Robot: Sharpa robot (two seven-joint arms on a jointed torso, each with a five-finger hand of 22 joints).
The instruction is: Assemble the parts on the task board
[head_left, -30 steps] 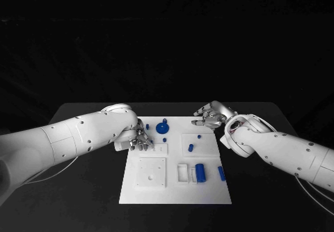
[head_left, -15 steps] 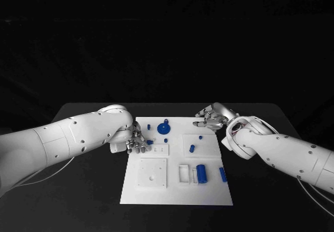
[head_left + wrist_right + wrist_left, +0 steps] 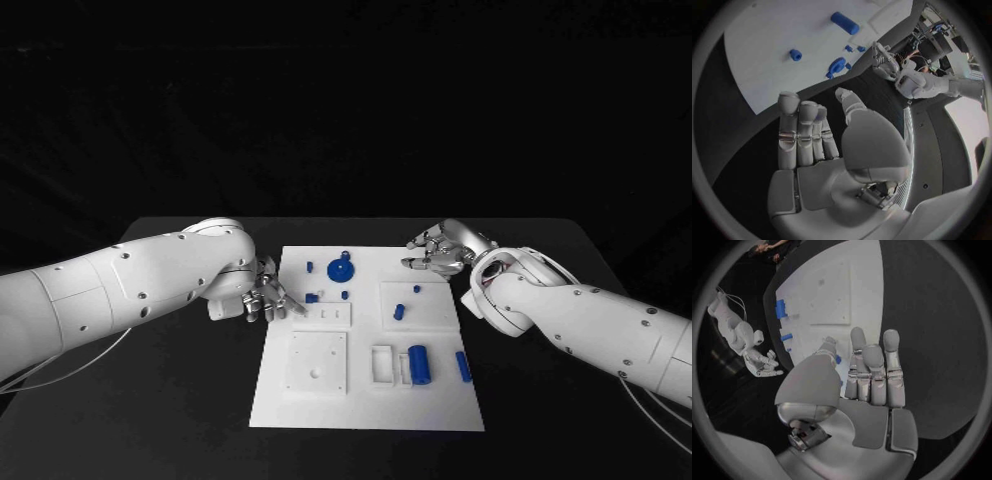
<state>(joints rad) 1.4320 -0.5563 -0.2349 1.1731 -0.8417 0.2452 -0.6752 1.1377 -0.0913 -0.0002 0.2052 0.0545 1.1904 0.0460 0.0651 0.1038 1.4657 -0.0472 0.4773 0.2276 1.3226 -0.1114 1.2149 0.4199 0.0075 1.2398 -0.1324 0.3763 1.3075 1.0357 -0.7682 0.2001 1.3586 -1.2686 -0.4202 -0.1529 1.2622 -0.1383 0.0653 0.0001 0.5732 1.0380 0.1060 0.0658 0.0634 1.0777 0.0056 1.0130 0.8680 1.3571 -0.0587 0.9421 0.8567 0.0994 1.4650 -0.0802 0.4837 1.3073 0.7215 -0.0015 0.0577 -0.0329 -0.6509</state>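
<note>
Table [image 3: 173, 400]: black, dark room behind.
Board [image 3: 361, 400]: white, mid-table, between the hands.
Parts: blue disc [image 3: 340, 269] near far edge; cylinder [image 3: 417, 363] and bar [image 3: 463, 366] toward near right.
Left hand [image 3: 268, 300]: at board's left edge, fingers bent and slightly apart, holding nothing.
Right hand [image 3: 437, 250]: off board's far right corner, fingers loosely extended, nothing held.

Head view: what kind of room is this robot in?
Probably a robot test lab: a black table against a dark backdrop, a white task board with small blue parts, and equipment in the right wrist view.
</note>
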